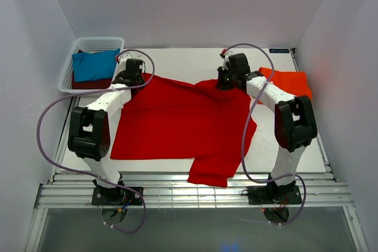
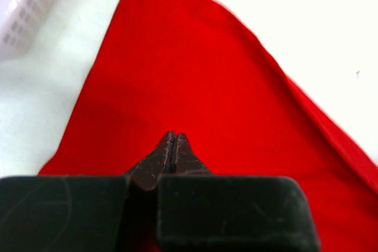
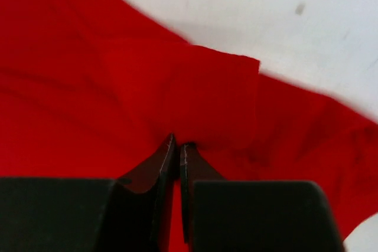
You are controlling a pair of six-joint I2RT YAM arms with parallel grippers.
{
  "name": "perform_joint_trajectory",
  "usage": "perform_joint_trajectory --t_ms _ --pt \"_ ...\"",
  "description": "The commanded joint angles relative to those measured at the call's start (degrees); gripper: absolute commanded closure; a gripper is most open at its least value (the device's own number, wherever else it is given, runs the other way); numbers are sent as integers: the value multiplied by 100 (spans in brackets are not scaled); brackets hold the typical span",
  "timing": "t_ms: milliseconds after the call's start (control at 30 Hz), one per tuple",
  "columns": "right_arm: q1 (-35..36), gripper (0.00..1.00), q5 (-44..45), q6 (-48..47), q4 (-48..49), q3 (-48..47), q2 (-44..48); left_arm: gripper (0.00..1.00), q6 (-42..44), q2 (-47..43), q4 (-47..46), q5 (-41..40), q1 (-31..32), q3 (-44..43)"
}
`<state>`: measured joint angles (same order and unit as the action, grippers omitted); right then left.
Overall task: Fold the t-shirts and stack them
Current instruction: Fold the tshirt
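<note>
Red shirt spread mid-desk, one flap reaching the near edge. Right hand clamped on a raised tuck of cloth at the shirt's far edge. Left hand closed at the far-left edge; cloth there lies flat, so can't tell if it caught any.

Risks:
- left comes up empty, fold goes lopsided
- thin pinch slips under drag
- near flap snags at the desk edge
- right arm's sweep nudges orange shirt

A robotics lab cell: plain white panels enclose a white table, with aluminium rails along its near edge.
</note>
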<state>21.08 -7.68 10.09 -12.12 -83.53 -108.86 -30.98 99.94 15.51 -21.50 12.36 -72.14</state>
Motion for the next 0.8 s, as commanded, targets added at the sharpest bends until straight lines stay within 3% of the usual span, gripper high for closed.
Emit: perform_joint_trajectory --t_ms 0,200,333,533,767 --pt "440 92 398 -376 -63 1108 705 100 -206 -378 31 49 82 235" --pt "1222 91 1515 -226 -203 2172 1419 100 -189 -362 -39 40 118 350" --pt "1416 61 1875 -174 -422 2314 1560 100 -119 15 -30 -118 118 122" --pt "1469 46 2569 -112 -274 2429 1956 100 74 745 92 -329 83 -677" --pt "1381 46 2632 116 -36 2245 1597 100 346 1738 189 -223 -93 -1724"
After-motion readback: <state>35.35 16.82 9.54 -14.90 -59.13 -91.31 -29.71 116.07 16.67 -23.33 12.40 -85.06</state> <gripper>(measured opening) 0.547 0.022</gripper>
